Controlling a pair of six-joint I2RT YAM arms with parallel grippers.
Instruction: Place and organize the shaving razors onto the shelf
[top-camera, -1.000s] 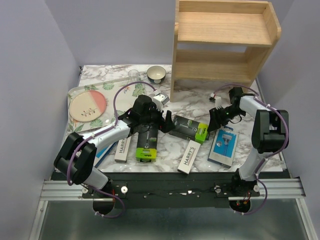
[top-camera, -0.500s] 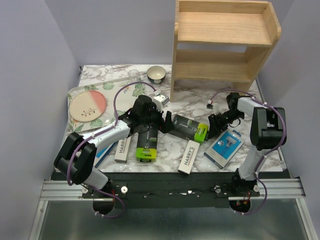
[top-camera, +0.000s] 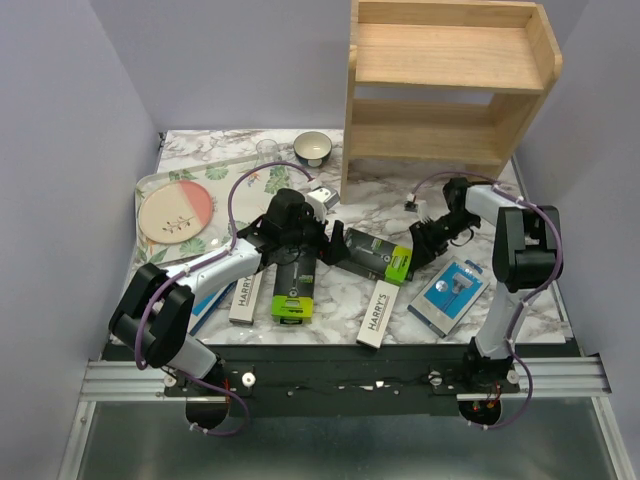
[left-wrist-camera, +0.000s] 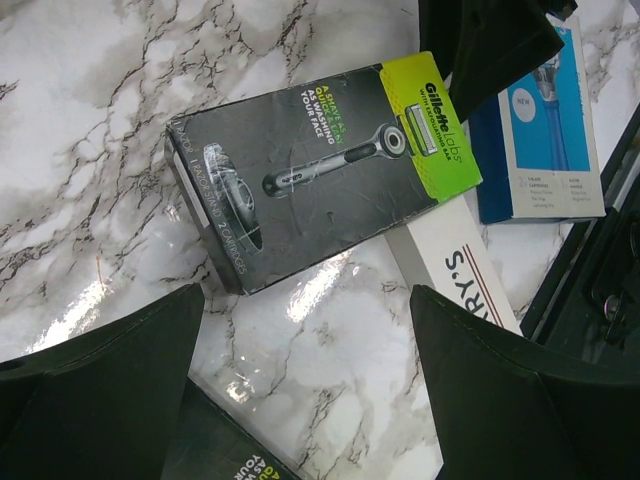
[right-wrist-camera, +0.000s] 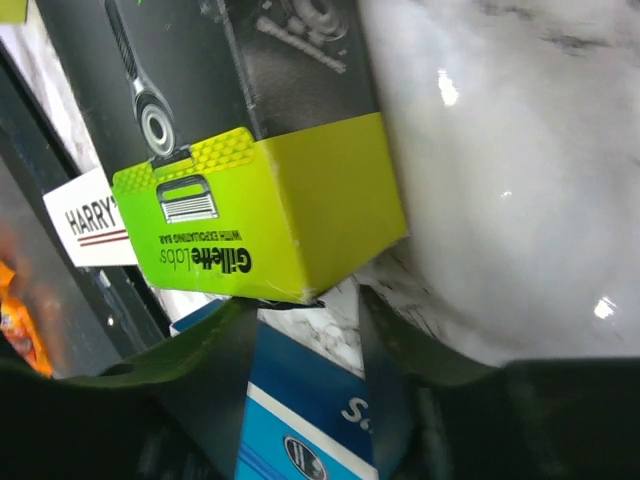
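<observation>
Left gripper (left-wrist-camera: 308, 300) gapes above a black box (left-wrist-camera: 310, 180). Right gripper (right-wrist-camera: 305, 305), jaws apart, meets its lime end at 3 o'clock. A second box (top-camera: 292, 298) lies partly hidden under the left arm. The shelf (top-camera: 450, 90) stands at 12.

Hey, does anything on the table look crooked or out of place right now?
Yes. The razor packs lie scattered at odd angles. The middle black box sits slanted, and the blue pack on the right lies diagonally. The shelf holds none of them.
</observation>
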